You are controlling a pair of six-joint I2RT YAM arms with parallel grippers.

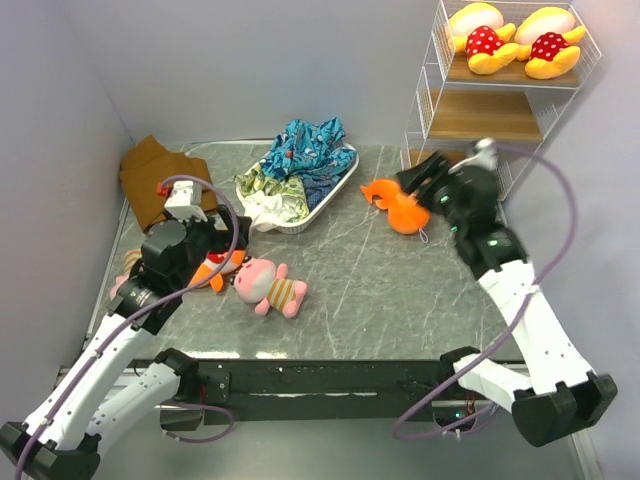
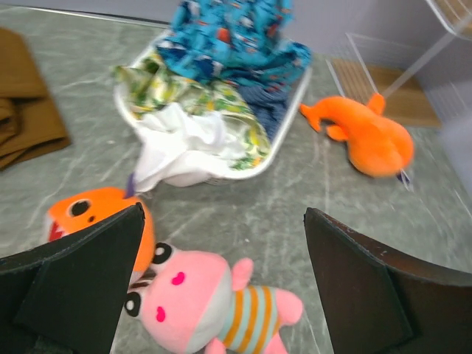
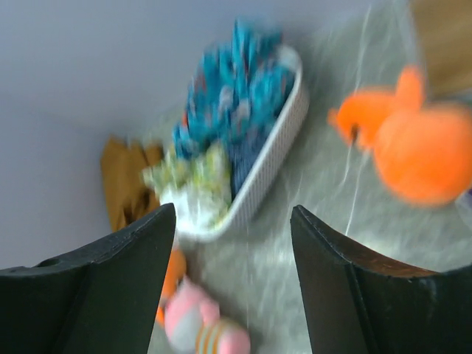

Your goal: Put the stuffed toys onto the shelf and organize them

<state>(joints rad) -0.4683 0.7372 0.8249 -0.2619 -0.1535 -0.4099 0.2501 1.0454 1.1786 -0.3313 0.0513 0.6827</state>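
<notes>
cloths and a tray on the table

a white oval plastic tray (image 1: 338, 188) sits at the back of the grey marbled tabletop (image 1: 380, 290). heaped in it are a blue patterned cloth (image 1: 305, 148), a green-yellow floral cloth (image 1: 262, 183) and a white cloth (image 1: 268, 212) spilling over its near rim. a brown folded cloth (image 1: 150, 175) lies apart at the far left.

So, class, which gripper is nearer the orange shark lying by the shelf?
Right. The right gripper hovers open just beside that orange shark, not gripping it. The left gripper is far across the table, open above the pink striped toy and the other shark.
</notes>
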